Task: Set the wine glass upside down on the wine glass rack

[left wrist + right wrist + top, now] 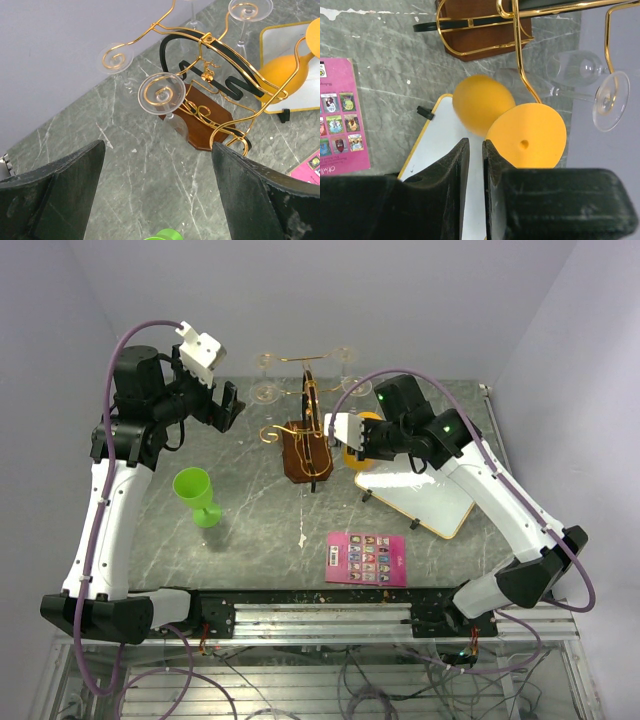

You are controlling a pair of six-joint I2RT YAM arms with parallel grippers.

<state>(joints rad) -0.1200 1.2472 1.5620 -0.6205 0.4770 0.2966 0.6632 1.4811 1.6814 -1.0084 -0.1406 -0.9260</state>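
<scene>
Tabletop [260,540]: grey marble, carries everything below

Rack [307,445]: gold wire on a dark wooden block, centre of the table towards the far side. Clear glasses [161,92] already hang bowl-down from its far and left arms.

Whiteboard [420,502]: yellow-framed, lies right of the rack. Pink card [367,558] sits near the front edge.

Left gripper [226,408]: raised at far left, fingers spread wide, nothing between them. Well apart from every glass.

Right gripper [476,144]: just right of the rack, over the far corner of the whiteboard. Fingers drawn almost together, with only a thin slit showing. The stem is hidden, so cannot tell whether they pinch it or have let go.

Orange wine glass [482,105]: taken as the task glass. Sits at the rack's right side, directly off the right fingertips. Its foot faces the wrist camera and the bowl points away and down, so it is tilted and roughly inverted. One gold arm runs up to the rim of the foot. Cannot tell whether the stem is seated in the scroll.

Green wine glass [197,492]: upright on the table at left, untouched.

Progress (judgement): late stage. Glass is turned over and brought to the rack. Left to do: confirm the foot is hooked on the arm, open the fingers, back out without knocking the wire
</scene>
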